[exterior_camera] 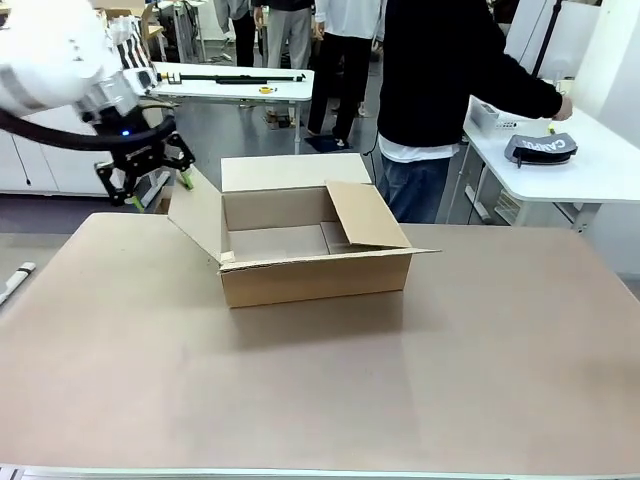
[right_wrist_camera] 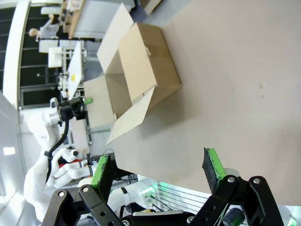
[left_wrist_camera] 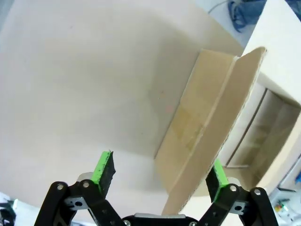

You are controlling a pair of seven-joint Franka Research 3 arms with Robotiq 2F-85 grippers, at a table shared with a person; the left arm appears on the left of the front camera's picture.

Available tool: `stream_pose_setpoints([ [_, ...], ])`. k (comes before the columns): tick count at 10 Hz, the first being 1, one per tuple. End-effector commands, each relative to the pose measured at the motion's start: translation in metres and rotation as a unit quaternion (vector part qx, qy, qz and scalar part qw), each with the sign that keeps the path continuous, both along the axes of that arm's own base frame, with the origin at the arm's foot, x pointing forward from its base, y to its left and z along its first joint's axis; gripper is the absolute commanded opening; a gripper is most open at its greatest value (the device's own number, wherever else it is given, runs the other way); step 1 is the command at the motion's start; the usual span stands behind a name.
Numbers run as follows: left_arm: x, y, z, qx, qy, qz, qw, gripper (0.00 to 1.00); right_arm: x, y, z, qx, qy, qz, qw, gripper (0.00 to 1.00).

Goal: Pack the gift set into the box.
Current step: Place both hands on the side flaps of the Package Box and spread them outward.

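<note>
The box (exterior_camera: 310,275), a large brown carton, stands open in the middle of the table with three flaps spread and the right one leaning inward over the opening. My left gripper (exterior_camera: 160,190) hovers open at the outer edge of the box's left flap (exterior_camera: 195,215). In the left wrist view that flap (left_wrist_camera: 230,117) runs between the green pads (left_wrist_camera: 104,170), close to the right-hand one, with the gripper (left_wrist_camera: 160,176) not closed on it. My right gripper (right_wrist_camera: 157,169) is open and empty above bare tabletop, well away from the box (right_wrist_camera: 155,61). It does not show in the front view. No gift set is in view.
A person in a black top (exterior_camera: 440,80) stands behind the box, reaching toward a white side table (exterior_camera: 590,175) that carries a dark cap (exterior_camera: 540,148). A small white object (exterior_camera: 15,280) lies at the table's left edge. The brown tabletop (exterior_camera: 300,390) stretches toward me.
</note>
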State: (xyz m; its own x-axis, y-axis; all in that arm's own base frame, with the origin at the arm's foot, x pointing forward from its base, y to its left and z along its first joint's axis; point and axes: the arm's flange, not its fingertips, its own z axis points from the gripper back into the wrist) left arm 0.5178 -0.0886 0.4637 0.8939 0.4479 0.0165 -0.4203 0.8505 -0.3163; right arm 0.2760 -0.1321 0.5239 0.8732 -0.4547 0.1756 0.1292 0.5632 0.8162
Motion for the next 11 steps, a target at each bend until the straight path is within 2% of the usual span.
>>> stream_pose_setpoints([
  [1, -0.014, 0.009, -0.02, -0.047, 0.006, -0.037, 0.998, 1.0, 0.001, -0.001, 0.0, 0.003, -0.013, 0.007, 1.0, 1.0],
  [2, -0.013, 0.008, -0.031, -0.058, 0.018, -0.045, 0.997, 1.0, 0.001, -0.001, 0.0, 0.003, -0.013, 0.007, 1.0, 1.0],
  [4, -0.012, 0.015, -0.045, -0.128, 0.014, -0.043, 0.991, 1.0, 0.001, -0.001, 0.0, 0.003, -0.013, 0.007, 1.0, 1.0],
  [5, -0.013, 0.007, -0.031, -0.056, 0.015, -0.033, 0.998, 1.0, 0.001, -0.001, 0.0, 0.003, -0.013, 0.007, 1.0, 1.0],
  [7, -0.013, 0.007, -0.031, -0.056, 0.015, -0.033, 0.998, 1.0, 0.001, -0.001, 0.0, 0.003, -0.013, 0.007, 1.0, 1.0],
  [8, -0.013, 0.007, -0.031, -0.056, 0.015, -0.033, 0.998, 1.0, 0.0, 0.0, 0.0, 0.0, 0.0, 0.0, 1.0, 1.0],
  [9, -0.013, 0.007, -0.031, -0.056, 0.015, -0.033, 0.998, 1.0, 0.04, 0.036, 0.012, -0.018, -0.012, 0.05, 0.999, 1.0],
  [10, -0.013, 0.007, -0.031, -0.056, 0.015, -0.033, 0.998, 1.0, 0.069, 0.082, 0.034, -0.049, -0.055, 0.108, 0.991, 1.0],
  [11, -0.013, 0.007, -0.031, -0.056, 0.015, -0.033, 0.998, 1.0, 0.093, 0.139, 0.049, -0.072, -0.075, 0.166, 0.981, 1.0],
])
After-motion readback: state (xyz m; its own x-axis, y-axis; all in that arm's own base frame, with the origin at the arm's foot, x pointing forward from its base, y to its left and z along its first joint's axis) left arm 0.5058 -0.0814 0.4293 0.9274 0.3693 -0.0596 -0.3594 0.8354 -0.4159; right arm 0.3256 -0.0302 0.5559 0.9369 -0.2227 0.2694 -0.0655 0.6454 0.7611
